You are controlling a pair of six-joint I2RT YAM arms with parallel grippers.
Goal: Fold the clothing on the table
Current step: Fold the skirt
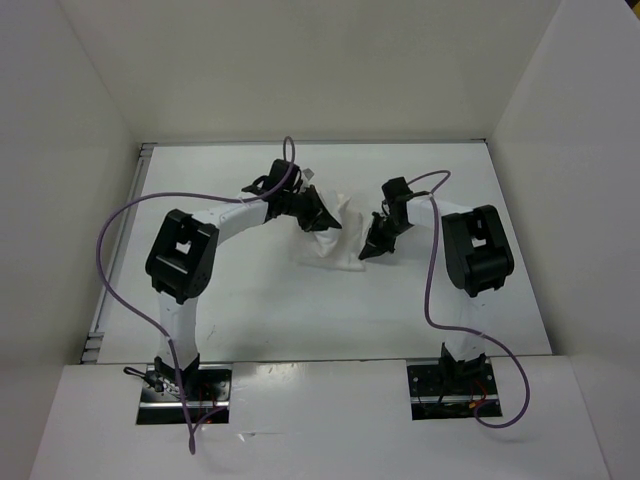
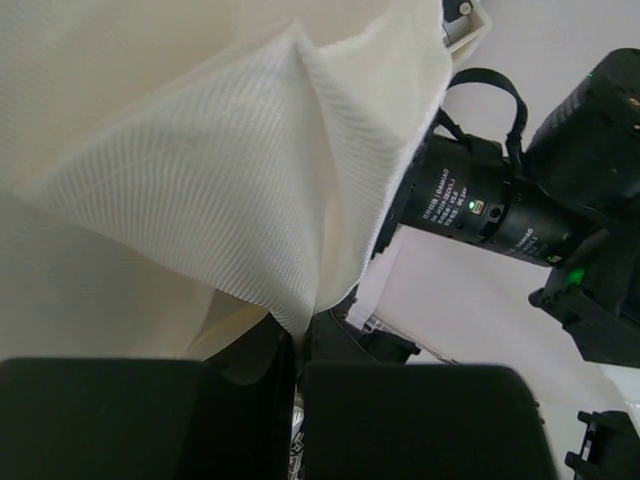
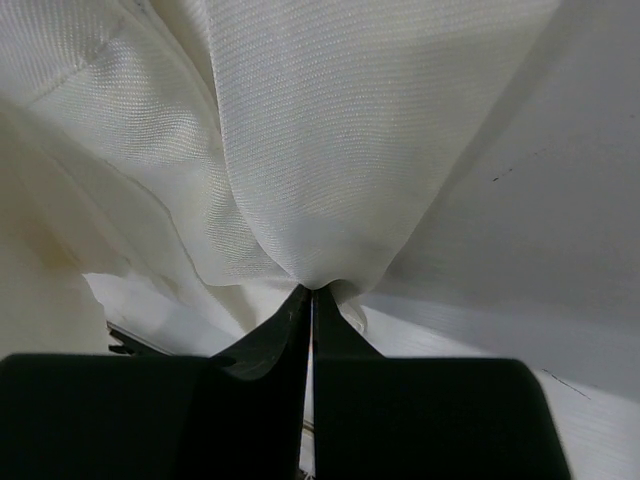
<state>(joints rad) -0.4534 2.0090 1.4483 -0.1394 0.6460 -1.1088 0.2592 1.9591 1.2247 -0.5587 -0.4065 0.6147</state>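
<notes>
The thin, crinkly white fabric clothing point(image 2: 230, 180) looks creamy white, with fine parallel ribbing all over. The flat, smooth table point(image 1: 300, 310) under it is plain white. The left gripper point(image 2: 297, 340) and right gripper point(image 3: 312, 295) at the clothing are both black. Thin purple cables point(image 1: 110, 240) loop either side of the clothing.

Three plain white upright walls box in the scene: a back wall point(image 1: 320, 60) across the top of the frame, a left wall point(image 1: 55, 200) down the left side and a right wall point(image 1: 590, 200) down the right. A grey metal rail point(image 1: 118, 250) slants down the left, at the left wall's foot. A flat white ledge point(image 1: 320, 420) spans the bottom.
</notes>
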